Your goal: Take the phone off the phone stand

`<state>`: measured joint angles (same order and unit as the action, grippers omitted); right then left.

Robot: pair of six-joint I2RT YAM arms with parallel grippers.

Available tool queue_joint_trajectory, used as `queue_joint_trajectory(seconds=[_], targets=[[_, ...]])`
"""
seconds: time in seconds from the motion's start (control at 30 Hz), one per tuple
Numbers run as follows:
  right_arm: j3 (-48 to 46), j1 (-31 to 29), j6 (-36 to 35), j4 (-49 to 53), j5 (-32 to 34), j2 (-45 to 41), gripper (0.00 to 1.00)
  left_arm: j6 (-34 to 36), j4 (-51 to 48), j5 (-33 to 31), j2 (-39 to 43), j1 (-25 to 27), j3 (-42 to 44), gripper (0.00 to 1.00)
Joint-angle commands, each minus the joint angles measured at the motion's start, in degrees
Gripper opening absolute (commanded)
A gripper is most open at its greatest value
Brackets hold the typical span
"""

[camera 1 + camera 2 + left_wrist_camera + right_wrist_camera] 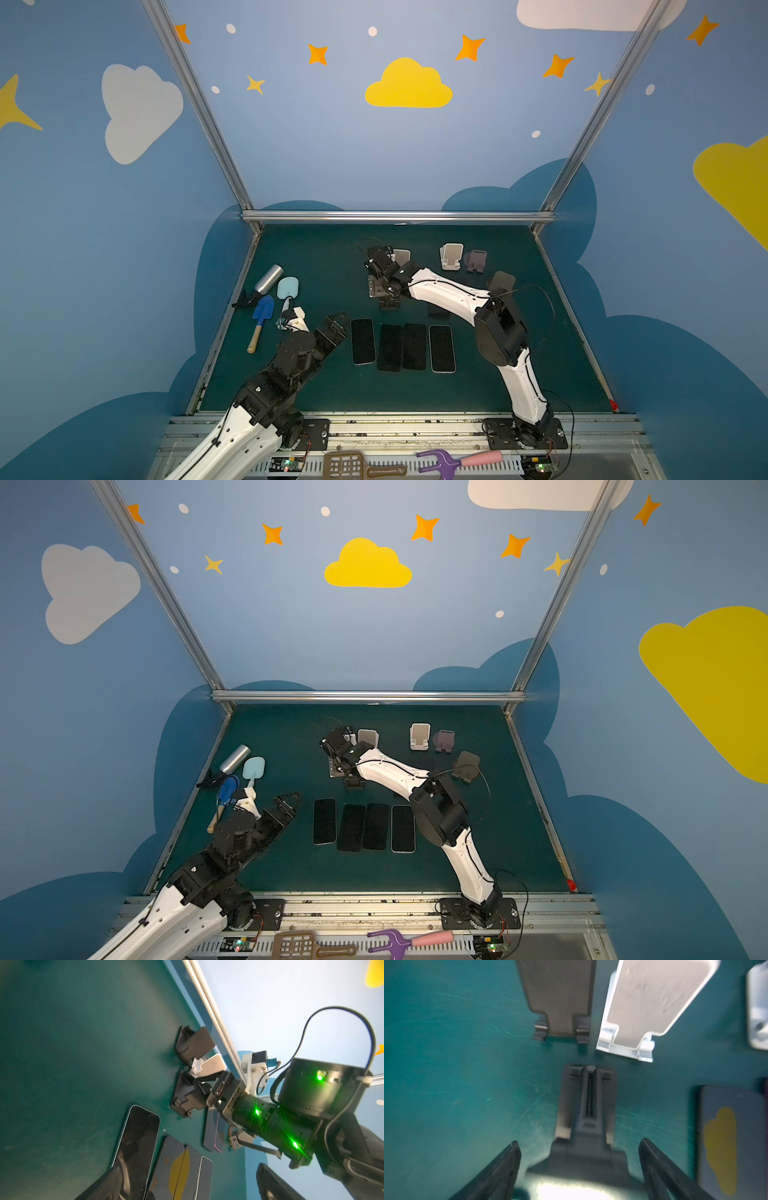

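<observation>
1. Spread wide and empty: the right gripper [579, 1142], one jaw on each side of the black phone stand [588, 1095], near the middle of the worktop [311, 257] towards its rear edge.
2. Also parted and holding nothing: the left gripper [333, 327], low by the left end of the row of four phones [414, 346] lying flat towards the front edge.
3. Likeliest phone for the task: the fifth phone [729, 1136], flat on the worktop just beside the black phone stand and clear of the jaws. Impossible to tell what, if anything, sits on that stand's rest; only a bright patch [571, 1186], blurred, at its foot.
4. Risk of clamping the stand itself, not a phone, by closing from here, then of tipping it on the lift into the brown stand [558, 991] and the white stand [654, 1001] just behind.
5. Risk of nudging the fifth phone with a finger or the forearm on a careless sideways withdrawal, given the small gap.
6. Only in the right wrist view: the spread of the jaws. In both wrist views: the bare faces of the brown stand and the white stand.
7. In both top views: the row, the left arm, and three further stands [451, 255] towards the rear right corner, none visibly bearing a phone. Black phone stand mostly hidden there under the right wrist.
8. Only in the left wrist view: a side look at the right gripper low against the black phone stand. Touching or not, cannot tell.
</observation>
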<state>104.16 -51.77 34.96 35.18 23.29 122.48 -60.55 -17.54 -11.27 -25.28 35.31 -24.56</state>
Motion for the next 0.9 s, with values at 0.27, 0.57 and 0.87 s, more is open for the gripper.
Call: queue_joint_trajectory(seconds=[0.27,0.57,0.87], targets=[[-24.4,-0.4,-12.4,-8.5,4.2,-34.4,0.89,17.6,-14.5,-12.6,-3.9,0.0,-17.3,1.00],[-54.7,0.1,-32.4,-25.8,9.2,-67.9,0.91,14.6,-21.4,-27.0,-18.6,0.0,-24.8,1.00],[-64.7,17.0,-38.9,-22.5,12.8,-72.8,0.91,43.3,28.7,-32.5,-9.8,-0.3,2.5,1.00]])
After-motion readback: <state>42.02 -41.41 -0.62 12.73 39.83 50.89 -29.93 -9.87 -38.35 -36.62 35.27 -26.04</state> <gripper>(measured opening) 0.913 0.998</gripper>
